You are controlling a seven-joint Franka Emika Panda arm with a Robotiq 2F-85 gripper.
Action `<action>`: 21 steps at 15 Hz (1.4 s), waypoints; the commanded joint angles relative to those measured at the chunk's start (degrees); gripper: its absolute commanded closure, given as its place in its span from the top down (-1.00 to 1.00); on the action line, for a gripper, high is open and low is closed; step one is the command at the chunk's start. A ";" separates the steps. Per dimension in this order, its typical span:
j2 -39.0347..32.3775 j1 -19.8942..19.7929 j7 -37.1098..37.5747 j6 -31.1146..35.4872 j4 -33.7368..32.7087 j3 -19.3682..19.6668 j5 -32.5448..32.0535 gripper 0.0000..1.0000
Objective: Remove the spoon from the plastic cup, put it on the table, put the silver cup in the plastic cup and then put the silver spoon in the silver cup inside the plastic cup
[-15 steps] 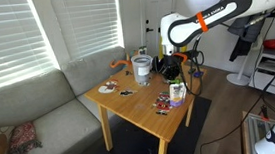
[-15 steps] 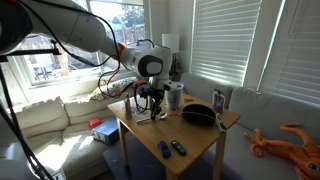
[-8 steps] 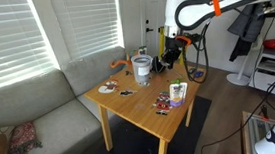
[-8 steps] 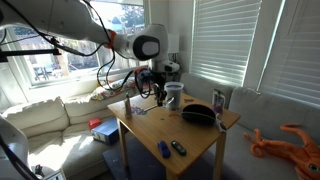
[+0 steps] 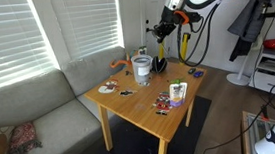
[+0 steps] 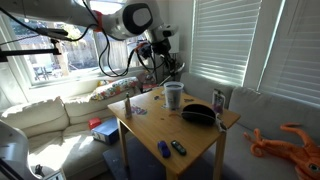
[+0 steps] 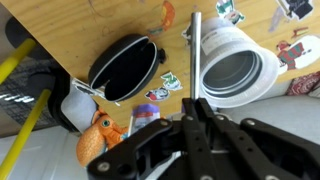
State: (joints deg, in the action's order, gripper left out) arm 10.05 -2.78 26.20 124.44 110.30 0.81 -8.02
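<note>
High over the table (image 5: 140, 105), claw (image 7: 197, 101) grips spoon (image 7: 195, 45) (clearest at wrist).

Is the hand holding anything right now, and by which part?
The hand holds the silver spoon, pinched at one end of its stem; the handle sticks out on one side, the bowl on the other.
</note>
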 commanded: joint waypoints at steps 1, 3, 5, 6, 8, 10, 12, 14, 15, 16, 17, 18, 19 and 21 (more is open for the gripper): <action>-4.09 -0.78 5.98 7.05 -2.51 -2.25 -4.96 -0.96; -6.49 -0.78 9.83 11.42 -3.14 -2.82 -8.47 -0.96; -8.77 -0.27 12.62 14.25 -3.76 -2.79 -12.02 -0.96; -9.97 0.08 14.28 15.61 -4.07 -2.68 -13.30 -0.96; -11.95 0.81 17.74 18.58 -5.05 -2.27 -15.48 -0.96; -13.91 1.77 20.21 19.80 -6.06 -1.85 -17.84 -0.96; -15.29 2.85 22.02 19.87 -6.62 -1.52 -19.84 -0.96; -16.45 3.89 22.79 19.74 -6.97 -1.29 -20.74 -0.96; -16.94 4.32 23.17 19.76 -7.10 -1.09 -21.18 -0.96; -17.28 4.75 23.36 19.64 -7.13 -0.98 -21.13 -0.96; -17.60 5.11 22.99 19.24 -7.13 -0.87 -20.98 -0.96; -17.81 5.41 22.67 18.79 -7.06 -0.81 -20.34 -0.96; -17.97 5.74 23.41 18.58 -6.99 -0.55 -20.77 -0.96; -17.98 6.28 23.81 18.31 -6.54 -0.19 -20.86 -0.96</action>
State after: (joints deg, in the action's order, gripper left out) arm -7.31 1.82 47.45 143.77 104.71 -0.76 -27.17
